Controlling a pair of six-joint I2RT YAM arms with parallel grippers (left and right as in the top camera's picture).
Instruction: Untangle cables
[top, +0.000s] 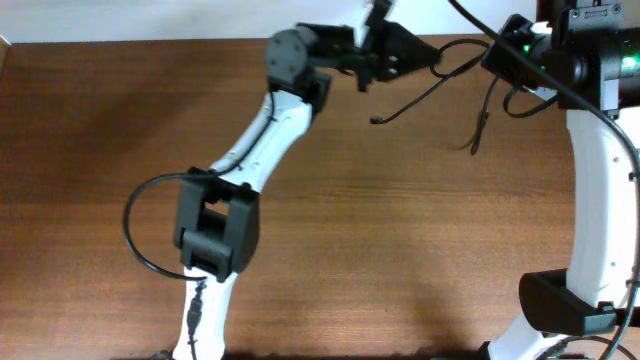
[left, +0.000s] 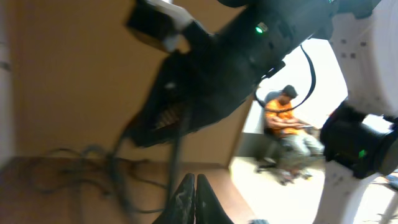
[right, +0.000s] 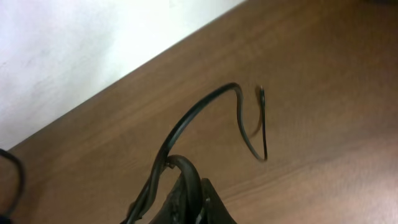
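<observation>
Above the far edge of the wooden surface (top: 400, 250), thin black cables (right: 202, 104) hang between two arms. The left claw (left: 194, 182) is shut on nothing and the right claw (right: 193, 193) is clenched on a strand, loose ends dangling. The step appears to be reaching for the cable with the left claw; the next move calls for gentle separation.

A brown wood-grain table (top: 400, 230) is stretching out before me, a white wall (top: 150, 20) running along its far edge. Beyond, bright light is washing over a pale floor (left: 261, 186), where a person in orange (left: 283, 118) is sitting on an office chair (left: 268, 163) (all rather blurred).
</observation>
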